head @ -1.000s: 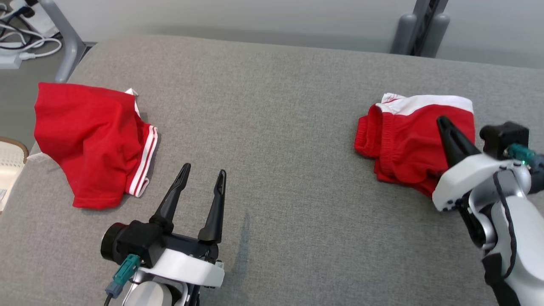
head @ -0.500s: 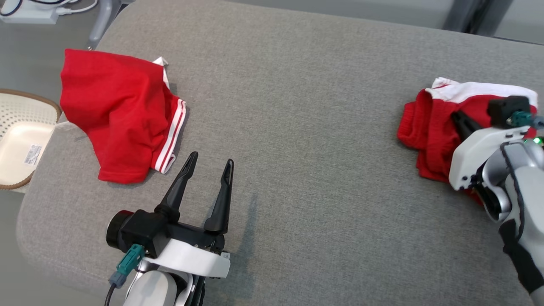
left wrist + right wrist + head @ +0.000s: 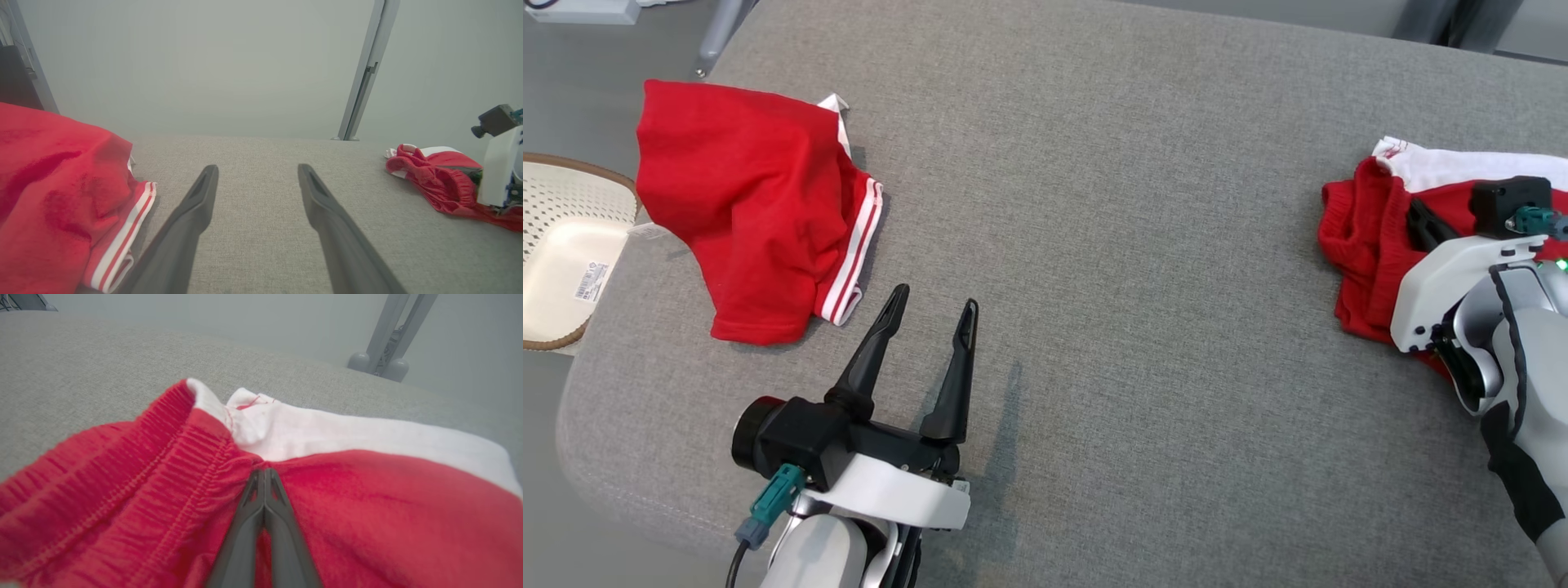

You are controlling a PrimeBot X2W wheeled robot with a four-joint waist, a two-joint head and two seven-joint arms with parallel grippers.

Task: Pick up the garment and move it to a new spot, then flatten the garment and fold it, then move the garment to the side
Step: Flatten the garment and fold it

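The garment (image 3: 1364, 245), red shorts with a white band and a gathered waistband, lies bunched at the right edge of the grey padded table (image 3: 1094, 204). My right gripper (image 3: 1414, 206) lies low over it, shut, and the cloth puckers at its fingertips. In the right wrist view the closed tips (image 3: 263, 470) meet the garment (image 3: 367, 506) where red joins white. My left gripper (image 3: 935, 296) hovers open over bare table near the front. In the left wrist view its fingers (image 3: 257, 167) hold nothing, and the garment (image 3: 437, 179) lies far right.
A second red garment (image 3: 743, 212) with white side stripes lies at the table's left edge, just left of my left gripper, and shows again (image 3: 49, 196) at the left. A white perforated basket (image 3: 564, 253) stands on the floor beyond that edge. Metal legs (image 3: 384, 339) rise behind the table.
The head camera has tipped down and turned, so the whole picture shifted. The right gripper stays shut on the garment, which still lies about where it was on the table. The left gripper stays open.
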